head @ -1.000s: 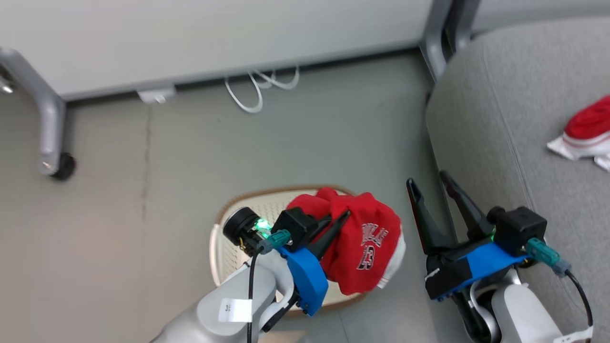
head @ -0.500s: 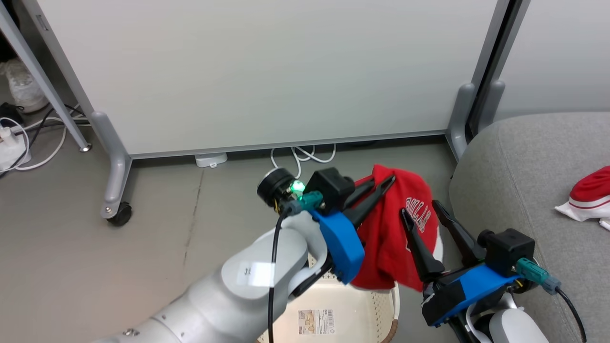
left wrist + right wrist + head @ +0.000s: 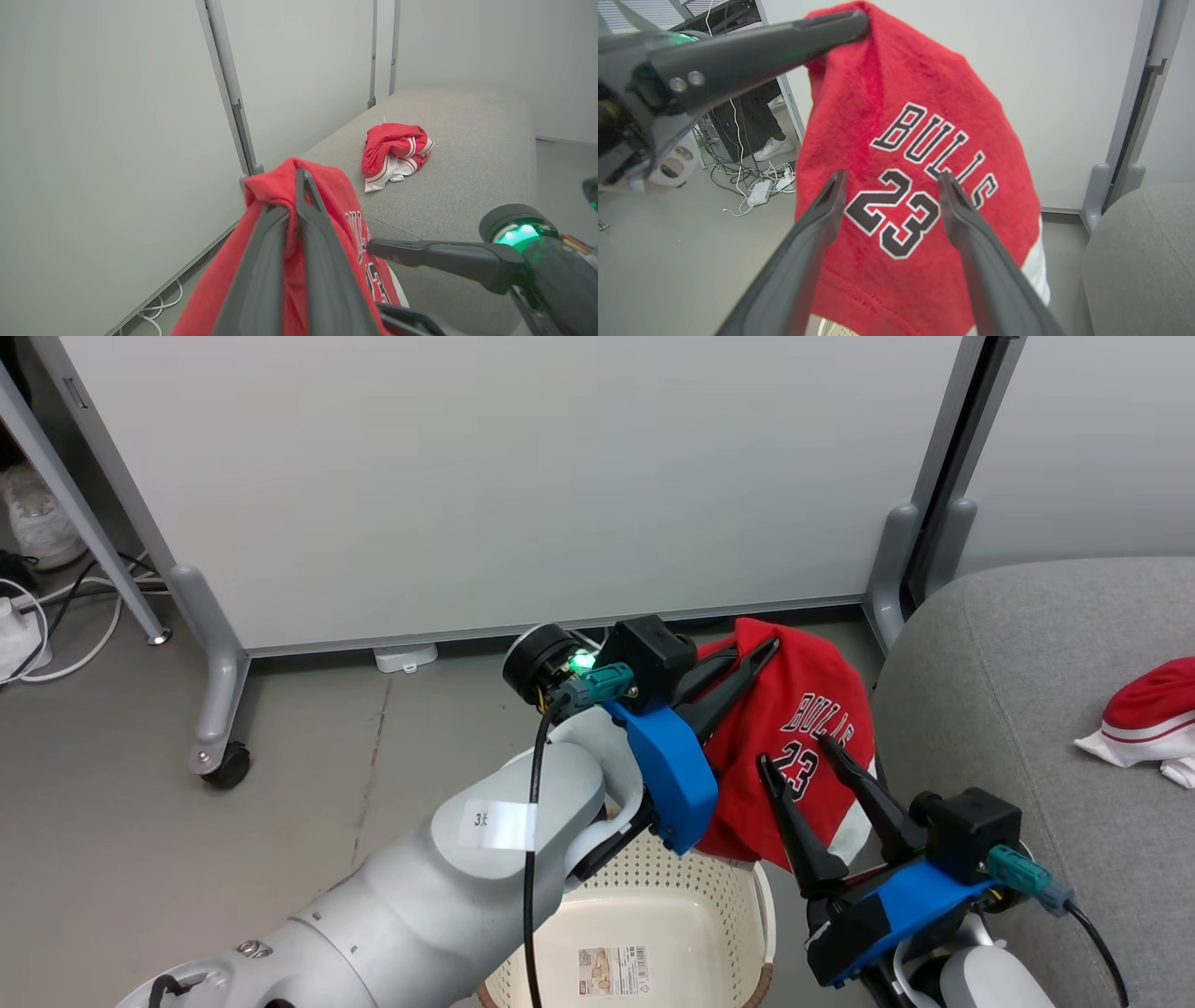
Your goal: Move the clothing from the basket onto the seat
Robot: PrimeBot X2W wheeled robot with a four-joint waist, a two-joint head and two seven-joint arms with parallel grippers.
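My left gripper point(image 3: 758, 650) is shut on the top fold of a red jersey point(image 3: 794, 728) printed "BULLS 23", which hangs above the cream basket point(image 3: 747, 905). In the left wrist view the closed fingers point(image 3: 322, 261) pinch the red cloth point(image 3: 280, 186). My right gripper point(image 3: 795, 752) stands open right in front of the hanging jersey point(image 3: 924, 116), its fingers point(image 3: 822, 214) either side of the number, not touching it that I can tell. A second red and white garment point(image 3: 1148, 719) lies bunched on the grey seat point(image 3: 1008, 691), also visible as a heap point(image 3: 395, 151) in the left wrist view.
A pale partition panel point(image 3: 523, 476) on a castor foot point(image 3: 227, 767) stands behind the basket. White cables point(image 3: 56, 635) lie on the floor at the far left. A barcode sticker point(image 3: 611, 969) shows on the basket's bare bottom.
The head camera tilted up. My left gripper raised the jersey it already held almost straight up above the basket; the jersey now hangs with its print facing my right gripper.
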